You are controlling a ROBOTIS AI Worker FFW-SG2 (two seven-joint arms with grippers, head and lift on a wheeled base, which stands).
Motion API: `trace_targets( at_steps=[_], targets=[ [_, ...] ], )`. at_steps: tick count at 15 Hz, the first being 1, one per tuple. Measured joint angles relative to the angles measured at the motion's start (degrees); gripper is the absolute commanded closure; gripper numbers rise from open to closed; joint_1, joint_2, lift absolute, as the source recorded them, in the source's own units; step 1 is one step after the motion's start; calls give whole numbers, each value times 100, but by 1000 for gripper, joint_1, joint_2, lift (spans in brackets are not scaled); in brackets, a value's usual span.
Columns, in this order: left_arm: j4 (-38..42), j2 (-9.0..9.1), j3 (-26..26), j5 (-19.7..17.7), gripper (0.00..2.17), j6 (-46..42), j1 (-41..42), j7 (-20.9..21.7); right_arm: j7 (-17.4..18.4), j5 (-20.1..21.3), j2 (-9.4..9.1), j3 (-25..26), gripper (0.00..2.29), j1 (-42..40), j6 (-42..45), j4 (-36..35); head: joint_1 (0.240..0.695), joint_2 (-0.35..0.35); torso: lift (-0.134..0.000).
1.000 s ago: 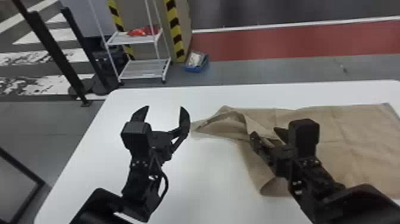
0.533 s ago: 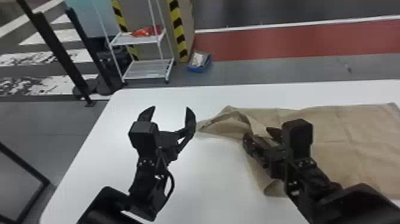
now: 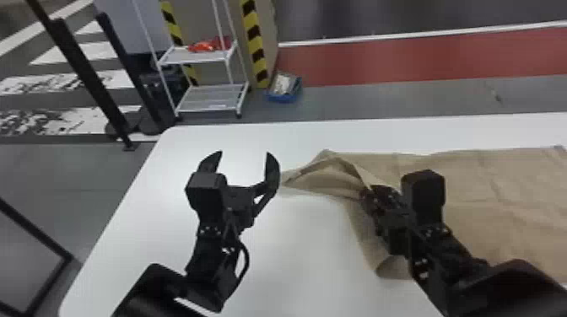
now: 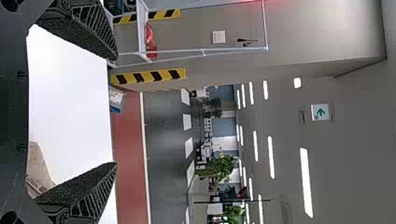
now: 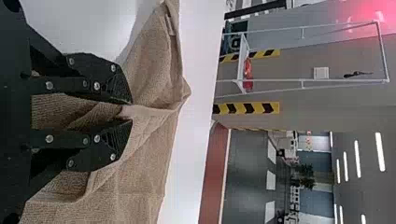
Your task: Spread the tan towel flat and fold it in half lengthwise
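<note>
My left gripper (image 3: 244, 155) stands open above the white table, left of the tan towel (image 3: 498, 194). In the left wrist view, the left gripper (image 4: 116, 109) has widely parted fingers, and a bit of towel (image 4: 41, 163) lies beyond the lower one. At the towel's left part is my right gripper (image 3: 373, 192). The right wrist view has the right gripper (image 5: 131, 111) closing on a raised ridge of the towel (image 5: 149, 154). The towel's left end is bunched, with a loose corner pointing left; its right part lies mostly flat with light creases.
The white table (image 3: 303, 240) has bare surface left of and in front of the towel. On the floor behind it stand a white wire shelf (image 3: 211, 99) holding red items, a blue bin (image 3: 284, 87) and black posts.
My left gripper has shifted a little right, towards the towel. The right gripper has moved only slightly at the towel's left part. The camera's view has also shifted slightly.
</note>
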State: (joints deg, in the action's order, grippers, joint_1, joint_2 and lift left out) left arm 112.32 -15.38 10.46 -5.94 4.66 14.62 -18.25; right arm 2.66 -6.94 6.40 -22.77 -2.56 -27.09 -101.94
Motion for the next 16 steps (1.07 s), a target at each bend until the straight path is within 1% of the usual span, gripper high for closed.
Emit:
trace_targets(
  at_steps=[3,4,5,6,7,8,9,11,13,14,15,16],
  targets=[
    [0,0,-2,-3,80,-5,-11,-3,-34,-54,19,49,1659,-129,232,-223,695,204,-128],
    [0,0,-6,-3,80,-9,-12,-3,-100,-108,24,49,1659,-175,258,-336,695,210,-128],
    [0,0,-13,-3,80,-11,-12,-3,-198,-220,35,47,1659,-223,246,-495,695,218,-128],
    [0,0,-26,-3,80,-12,-12,-15,-371,-458,55,40,1659,-275,132,-713,695,227,-128],
    [0,0,-39,-3,80,-13,-12,-36,-583,-775,74,7,1659,-310,-114,-914,695,262,-128],
    [0,0,-47,-3,80,-13,-14,-52,-739,-1088,85,-84,1659,-323,-408,-1056,695,286,-128],
    [2,0,-46,-3,80,-13,-18,-56,-822,-1261,87,-243,1659,-315,-610,-1123,695,305,-128],
    [17,0,-32,1,80,-13,-21,-56,-933,-1328,86,-631,1659,-211,-872,-1061,695,346,-128],
    [13,0,-18,3,80,-13,-21,-42,-995,-1302,86,-1027,1632,-103,-1063,-882,695,350,-128],
    [6,0,-11,4,80,-13,-21,-34,-997,-1283,74,-1167,1359,-55,-1167,-786,695,350,-128],
    [3,-1,-2,5,80,-13,-21,-28,-997,-1268,57,-1304,664,29,-1308,-653,695,350,-128],
    [2,-4,4,5,80,-13,-21,-25,-996,-1258,49,-1420,33,111,-1406,-517,695,350,-128]
  ],
)
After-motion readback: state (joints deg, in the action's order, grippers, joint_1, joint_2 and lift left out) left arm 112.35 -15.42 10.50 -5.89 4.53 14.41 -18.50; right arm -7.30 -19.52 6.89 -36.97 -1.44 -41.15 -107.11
